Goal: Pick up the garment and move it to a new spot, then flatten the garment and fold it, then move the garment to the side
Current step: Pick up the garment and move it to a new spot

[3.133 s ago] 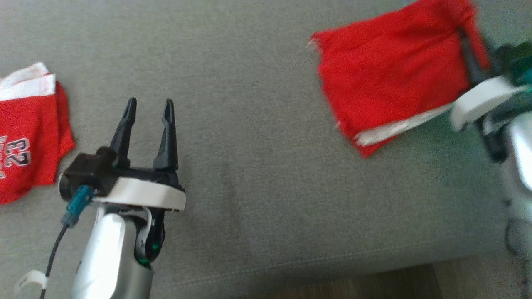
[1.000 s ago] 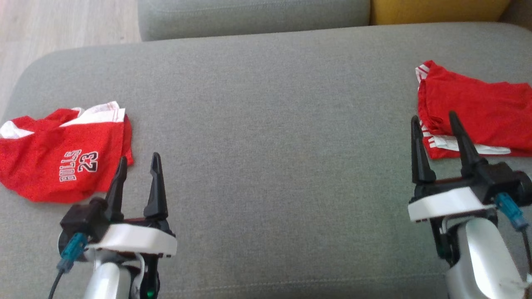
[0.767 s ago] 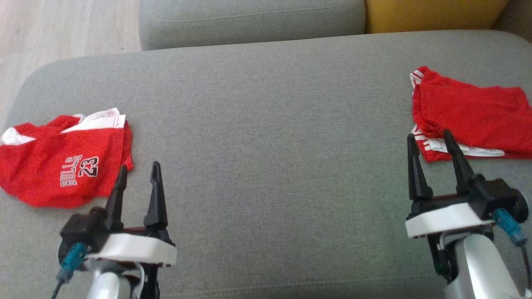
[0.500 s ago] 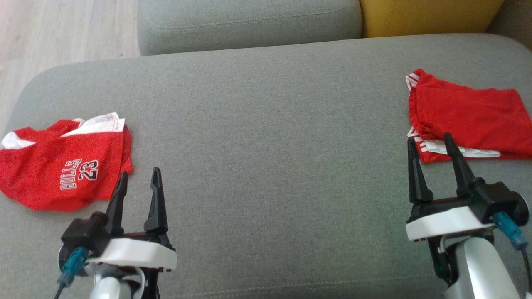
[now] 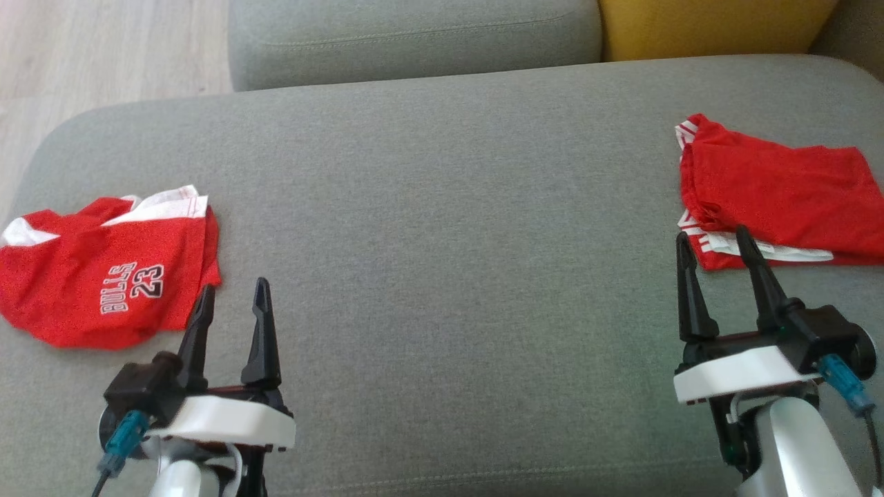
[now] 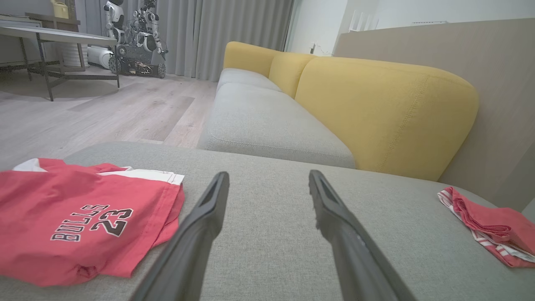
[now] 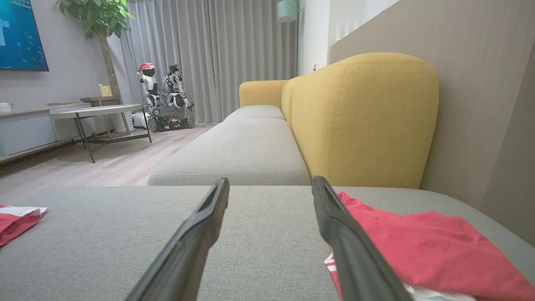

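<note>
Both arms at rest pose. The left end effector (image 5: 234,284) is open and holds nothing. The right end effector (image 5: 711,232) is open too, with only bare cushion between its fingers.

Change: about three seconds back the right end effector was up against the folded red garment (image 5: 780,200), apparently carrying it by one edge. The head camera was then tilted further down. Now the garment lies released on the right end of the sofa seat (image 5: 442,207). The right fingertips are just beside its near edge; they hover clear of it. Over the last second the arms and both cloths have barely moved. The small shift of the picture we put down to the camera.

Judgement: this garment looks folded and set aside, so its cycle is likely complete. The red jersey (image 5: 103,276), crumpled with its lettering up, lies at the left end near the left end effector. We take it as the probable next pick.

Surface: grey woven upholstery, soft, so cloth may drag rather than slide.

Room: yellow backrest (image 6: 384,113) beyond the seat and wooden floor (image 5: 103,41) to the left. Farther off are grey curtains (image 7: 209,54), a metal-legged table (image 7: 96,110), parked robots (image 7: 163,96) and a potted plant (image 7: 96,16).
</note>
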